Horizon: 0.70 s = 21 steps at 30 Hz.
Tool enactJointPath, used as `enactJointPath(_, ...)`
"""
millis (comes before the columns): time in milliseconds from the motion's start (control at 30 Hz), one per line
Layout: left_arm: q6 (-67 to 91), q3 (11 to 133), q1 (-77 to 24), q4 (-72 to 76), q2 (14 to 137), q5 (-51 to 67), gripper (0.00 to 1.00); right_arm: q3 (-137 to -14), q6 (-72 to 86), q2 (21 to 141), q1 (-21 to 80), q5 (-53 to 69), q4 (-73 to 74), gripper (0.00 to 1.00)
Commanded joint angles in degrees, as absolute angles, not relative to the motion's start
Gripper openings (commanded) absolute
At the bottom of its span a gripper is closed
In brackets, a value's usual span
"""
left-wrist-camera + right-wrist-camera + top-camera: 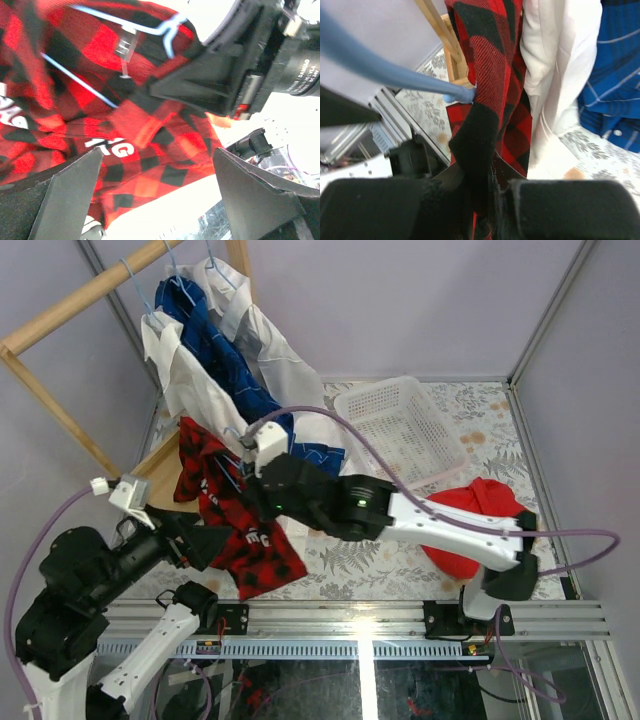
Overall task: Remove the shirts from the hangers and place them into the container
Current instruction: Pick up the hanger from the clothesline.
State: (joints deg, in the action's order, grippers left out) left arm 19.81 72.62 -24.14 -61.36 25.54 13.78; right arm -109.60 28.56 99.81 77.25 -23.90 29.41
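Right gripper [487, 197] is pinched narrow on a fold of the red-and-black plaid collared shirt [245, 540]. That shirt hangs at the near foot of the light wooden rack [60, 320], and the thin light-blue wire hanger [395, 75] appears to be threaded into it. Left gripper [156, 160] stands wide with nothing in it, just beside the same shirt on the rack's near side. The small white perforated plastic basket [400, 425] sits well to the right of the rack.

Risks as we judge them:
- There is only one hold, and it is on a thin fold. A pull away from the rack may let the cloth slide out of the pads.
- The hanger's wire end pokes into the plaid, so a pull could snag it and drag the hanger along with the shirt.
- A plain white shirt [555, 75] on the rack hangs touching the plaid, so a hard tug could drag that shirt along with it.
- Both grippers crowd the same spot at the rack's foot. If the left one closes blind, it may hit the right one or grab wire, not cloth.
- The plaid hangs long, so on the way from rack to basket it may drape over the rim and not drop in.
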Motion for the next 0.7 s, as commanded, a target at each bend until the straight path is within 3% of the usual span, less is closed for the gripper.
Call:
enactJointPath(0,19.54,77.60,-24.52,-58.06,23.90,12.37,0.94,-102.35,17.73,83.22,77.18,-17.68,24.05,0.00)
enactJointPath(300,21.22,78.41,-24.52,-50.51,23.04,5.65,1.00,-104.76,-2.92,63.69,77.17,-9.45,37.24,0.00)
enactJointPath(400,21.60,78.27,-24.52,-47.75,23.87,7.04,1.00,-108.33,-10.48,62.72,77.22,-16.59,41.60,0.00)
enactJointPath(600,21.89,76.88,-24.53,-44.91,26.70,9.29,1.00,-122.90,-19.69,69.64,77.18,-19.86,53.95,0.00)
enactJointPath(667,22.19,75.02,-24.55,-43.04,26.83,11.30,1.00,-122.42,-20.92,70.10,77.12,-18.57,55.64,0.00)
